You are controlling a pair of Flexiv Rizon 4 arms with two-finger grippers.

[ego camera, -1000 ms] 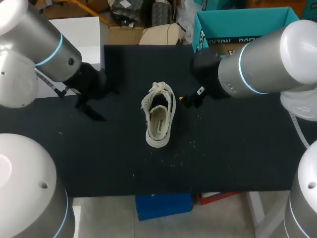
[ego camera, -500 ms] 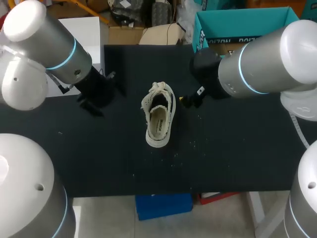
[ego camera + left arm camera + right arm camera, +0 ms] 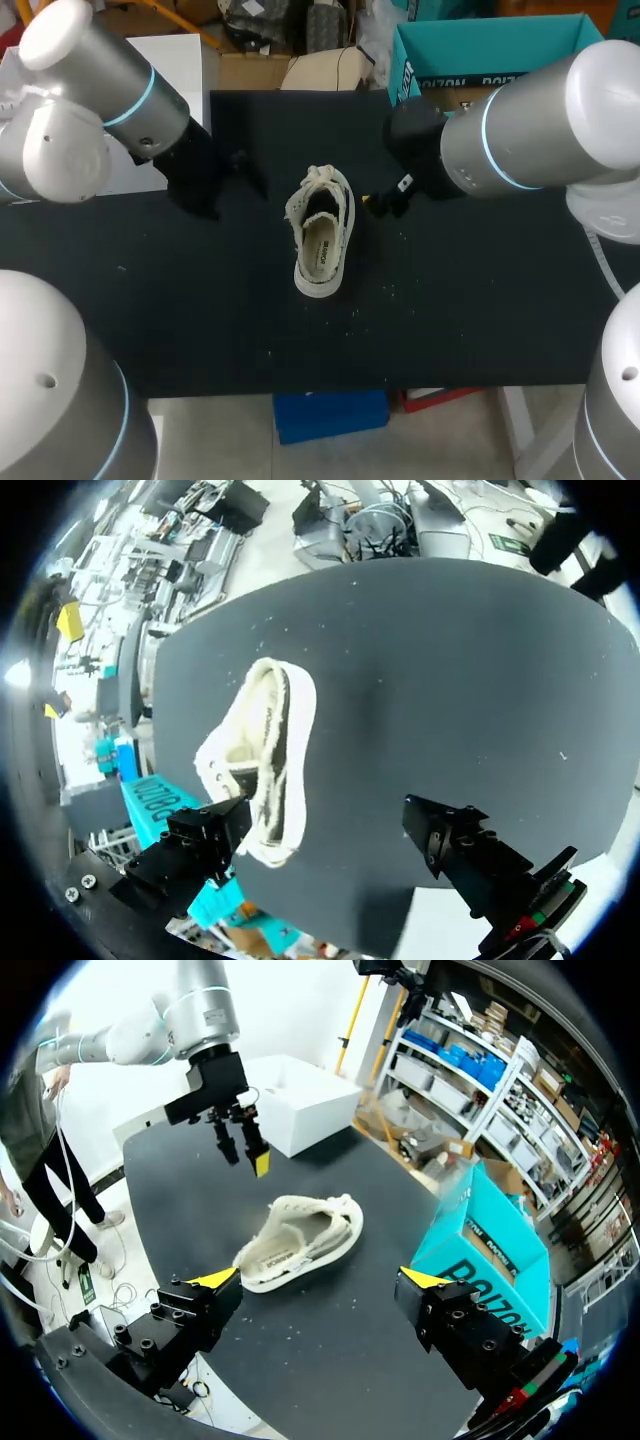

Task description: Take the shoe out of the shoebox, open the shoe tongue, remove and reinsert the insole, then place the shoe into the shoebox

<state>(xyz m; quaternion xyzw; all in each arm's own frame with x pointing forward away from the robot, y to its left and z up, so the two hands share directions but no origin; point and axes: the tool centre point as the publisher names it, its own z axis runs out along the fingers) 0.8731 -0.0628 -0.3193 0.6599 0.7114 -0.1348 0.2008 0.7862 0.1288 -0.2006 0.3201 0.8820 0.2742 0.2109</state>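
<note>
A cream lace-up shoe (image 3: 322, 232) lies sole-down on the black table (image 3: 480, 300), toe toward the back, its insole showing inside. The teal shoebox (image 3: 480, 50) stands open at the back right. My left gripper (image 3: 232, 172) hangs open left of the shoe, a short gap away. In the left wrist view the shoe (image 3: 262, 755) lies ahead of the open gripper (image 3: 325, 830), nearer one finger. My right gripper (image 3: 383, 204) is open just right of the shoe. In the right wrist view the shoe (image 3: 298, 1240) lies ahead of the gripper (image 3: 320, 1280), with the left gripper (image 3: 242, 1148) beyond it and the shoebox (image 3: 490, 1250) beside it.
A white box (image 3: 165, 60) stands at the table's back left corner, behind my left arm. Small pale crumbs (image 3: 385, 292) dot the cloth right of the shoe. The front half of the table holds nothing else.
My left arm has swung right and toward the back, bringing its gripper closer to the shoe. The right arm and the shoe have not moved.
</note>
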